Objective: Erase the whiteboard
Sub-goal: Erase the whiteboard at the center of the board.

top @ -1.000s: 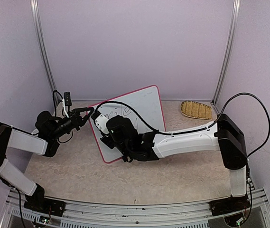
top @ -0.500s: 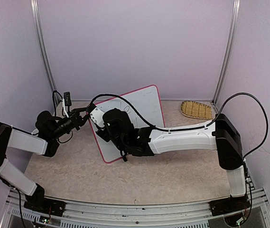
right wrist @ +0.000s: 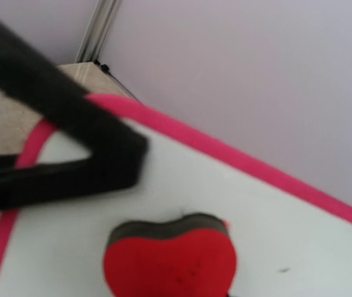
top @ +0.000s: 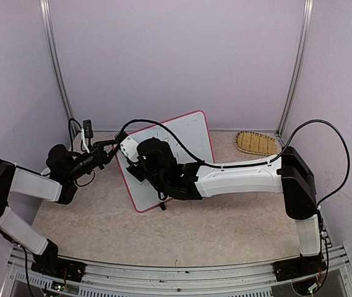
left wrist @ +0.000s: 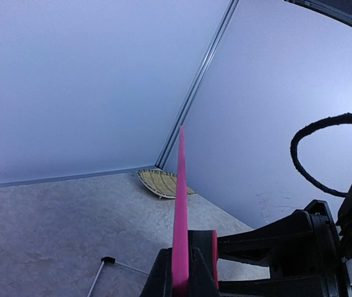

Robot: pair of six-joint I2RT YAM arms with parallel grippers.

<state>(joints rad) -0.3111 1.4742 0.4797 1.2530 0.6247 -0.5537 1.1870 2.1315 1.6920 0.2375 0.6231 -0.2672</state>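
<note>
The pink-framed whiteboard [left wrist: 180, 185] is pinched in the closed left gripper [left wrist: 182, 275]; a red heart-shaped eraser [right wrist: 169, 263] is apparently clasped by the right gripper [top: 136, 168].

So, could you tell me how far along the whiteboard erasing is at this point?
Done: the left gripper is clamped on the whiteboard at its pink edge, and the surface around the eraser looks white. In hand: the right gripper presses the eraser against the board. Left: faint marks show above the wrist. The arm hides the board's lower part.
</note>
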